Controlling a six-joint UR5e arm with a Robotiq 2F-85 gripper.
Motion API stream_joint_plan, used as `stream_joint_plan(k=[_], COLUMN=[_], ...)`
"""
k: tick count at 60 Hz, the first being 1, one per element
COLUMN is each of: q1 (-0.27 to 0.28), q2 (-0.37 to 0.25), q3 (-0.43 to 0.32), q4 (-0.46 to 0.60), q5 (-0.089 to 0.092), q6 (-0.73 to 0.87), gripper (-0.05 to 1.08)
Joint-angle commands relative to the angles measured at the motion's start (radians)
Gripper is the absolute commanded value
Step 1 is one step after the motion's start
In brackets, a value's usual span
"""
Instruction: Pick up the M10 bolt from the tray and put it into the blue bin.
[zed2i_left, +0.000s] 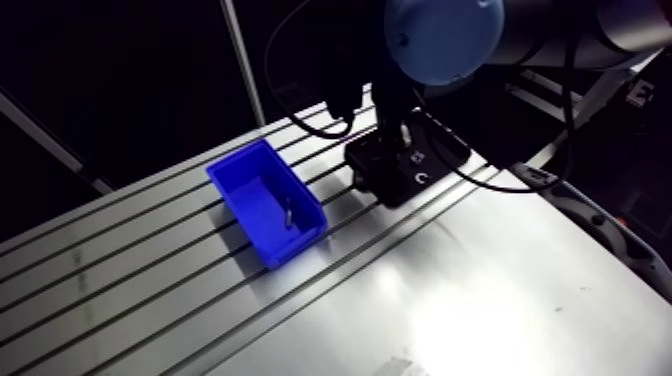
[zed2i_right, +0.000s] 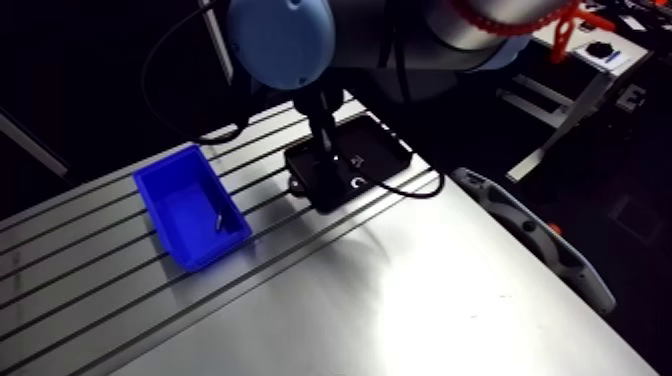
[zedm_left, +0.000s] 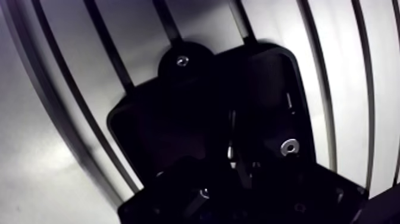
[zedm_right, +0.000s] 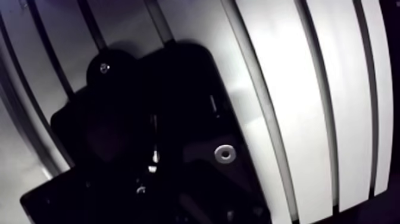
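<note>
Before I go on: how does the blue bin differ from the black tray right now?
The blue bin is bright blue with tall walls; the black tray is black with a low rim. The blue bin holds one slim piece; the black tray shows a shiny ring. The black tray lies under the gripper; the blue bin stands apart beside it. Both are rectangular and rest on the slotted table.

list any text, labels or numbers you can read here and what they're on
Nothing here reads as text.
black tray: one small white mark, too small and blurred to read.
black tray: a curved white shape like a "C", probably the shiny ring seen in the wrist view, not print.
blue bin: no label shows.
</note>
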Motion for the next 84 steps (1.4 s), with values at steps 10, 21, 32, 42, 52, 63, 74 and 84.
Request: stream_joint_plan(k=[10, 21, 32, 42, 52, 63, 74, 84], q1=[0.0, 0.0, -0.007, -0.011, -0.013, -0.033, 0.001, 0.066], q2=[0.0, -0.003, -0.012, -0.057, -0.081, -0.125, -0.165, -0.194], q3=[-0.003, -0.01, -0.015, -0.064, -0.192, -0.307, -0.372, -0.375], q4=[0.0, 0.0, 0.008, 0.177, 0.44, 0.644, 0.706, 0.701], q5=[0.0, 0.0, 0.002, 0.013, 0.087, 0.163, 0.201, 0.196], q6=[-0.001, -0.001, 0.0, 0.024, 0.211, 0.216, 0.153, 0.078], gripper=[0.88, 0.99, 1.07, 1.07, 1.07, 1.07, 1.06, 1.05])
